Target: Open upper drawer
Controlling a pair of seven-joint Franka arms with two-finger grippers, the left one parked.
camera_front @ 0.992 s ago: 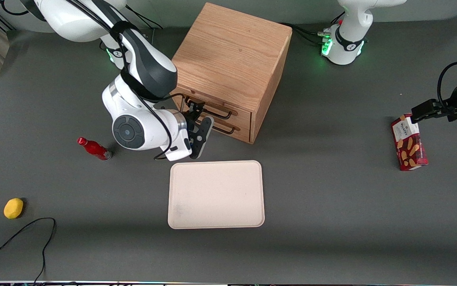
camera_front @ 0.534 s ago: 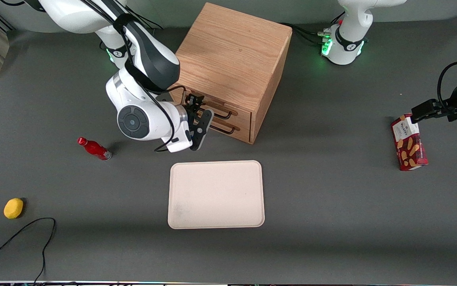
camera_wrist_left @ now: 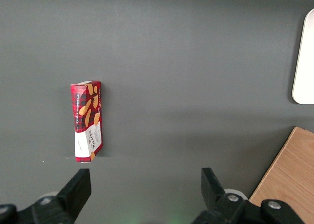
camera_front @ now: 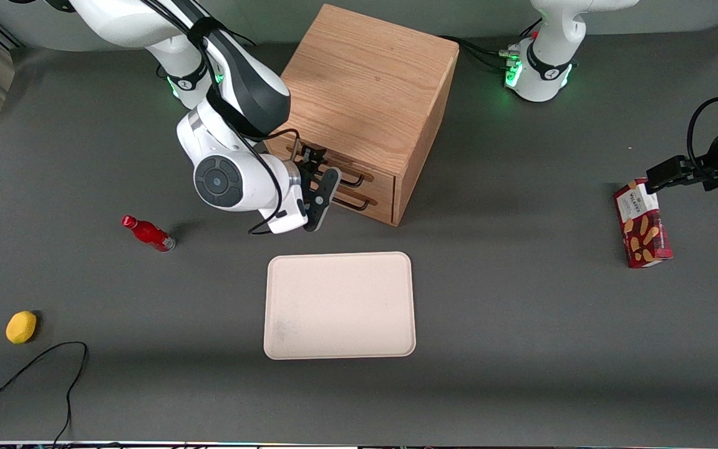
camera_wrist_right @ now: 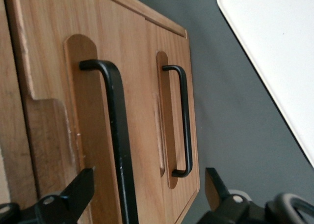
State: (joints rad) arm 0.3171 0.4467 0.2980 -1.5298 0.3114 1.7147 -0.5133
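Over the last second, the right arm has shifted its gripper [camera_front: 312,178] slightly at the cabinet's front, where it now sits level with the handles. From the right wrist view its fingers [camera_wrist_right: 73,194] stand wide apart, holding nothing, with the black bar handle [camera_wrist_right: 117,145] of the upper drawer [camera_front: 327,171] running down between them. That drawer is the top one in the front of the oak cabinet [camera_front: 365,93], flush and not yet pulled; the lower drawer [camera_front: 359,206] with its own matching handle [camera_wrist_right: 182,121] lies just beneath. By my judgement the wire bar is stiff and thin, smooth enough to slip in steel pads, so a grip near its middle, fingers closing across the bar, should pull straight and keep the drawer from racking. Oak drawers may stick at first, then run light. Nearer the front camera lies a cream tray [camera_front: 340,305]; a red bottle [camera_front: 148,233] stands toward the working arm's end.
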